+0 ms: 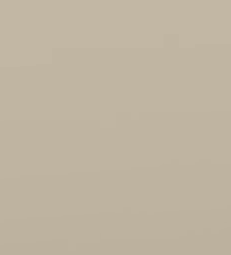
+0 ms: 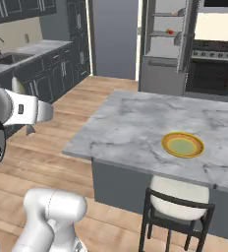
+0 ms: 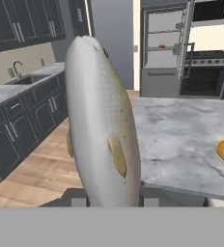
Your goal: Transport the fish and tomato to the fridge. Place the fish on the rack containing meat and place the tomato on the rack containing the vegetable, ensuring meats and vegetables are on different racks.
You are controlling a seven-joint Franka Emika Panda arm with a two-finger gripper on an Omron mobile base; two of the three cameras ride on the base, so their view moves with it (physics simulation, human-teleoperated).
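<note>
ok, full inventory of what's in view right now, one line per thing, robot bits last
fish: 1, silvery-grey with yellowish fins, upright in the gripper, close to the hand camera
fridge: 1, dark grey, pale shelves, door open, far end of the room
small red thing: 1, on a fridge shelf, too small to identify
island counter: 1, grey marble top, centre of the room
plate: 1, yellow-orange rim, greenish middle, on the island counter
chair: 1, black frame, white seat, at the island's near edge
oven: 1, black front, right of the fridge
sink: 1, with tap, on the left counter
dark cabinets: a row, along the left wall
gripper: 1, dark fingers, shut on the fish
</note>
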